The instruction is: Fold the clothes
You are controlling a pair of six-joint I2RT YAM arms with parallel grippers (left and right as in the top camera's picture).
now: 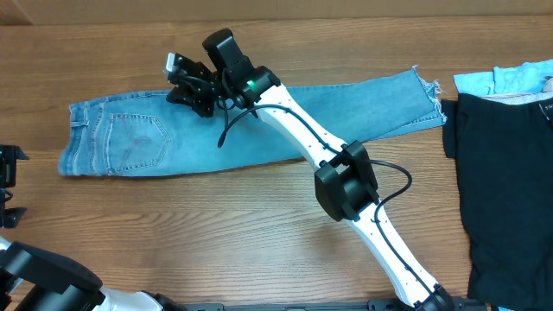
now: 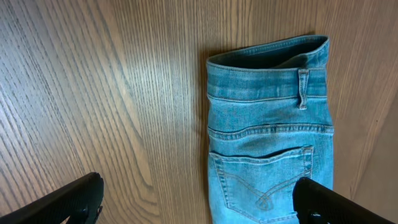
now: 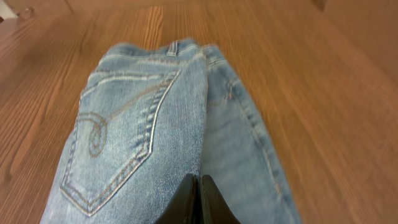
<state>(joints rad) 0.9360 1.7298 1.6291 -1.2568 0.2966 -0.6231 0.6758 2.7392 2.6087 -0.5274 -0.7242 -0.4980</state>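
The light blue jeans (image 1: pixel 130 142) lie flat across the wooden table, folded lengthwise, waistband to the left and frayed hems to the right. My right gripper (image 1: pixel 187 90) reaches over their upper edge near the seat. In the right wrist view its fingers (image 3: pixel 200 182) are shut, with their tips at the edge of the top layer beside the back pocket (image 3: pixel 118 137), and they seem to pinch that edge. My left gripper (image 1: pixel 7 186) is at the table's far left, off the jeans. Its fingers (image 2: pixel 199 190) are wide open above the bare table beside the waistband.
A black garment (image 1: pixel 505 173) lies at the right edge of the table, with a light blue cloth (image 1: pixel 510 79) behind it. My right arm (image 1: pixel 346 181) and its cable cross the jeans' legs diagonally.
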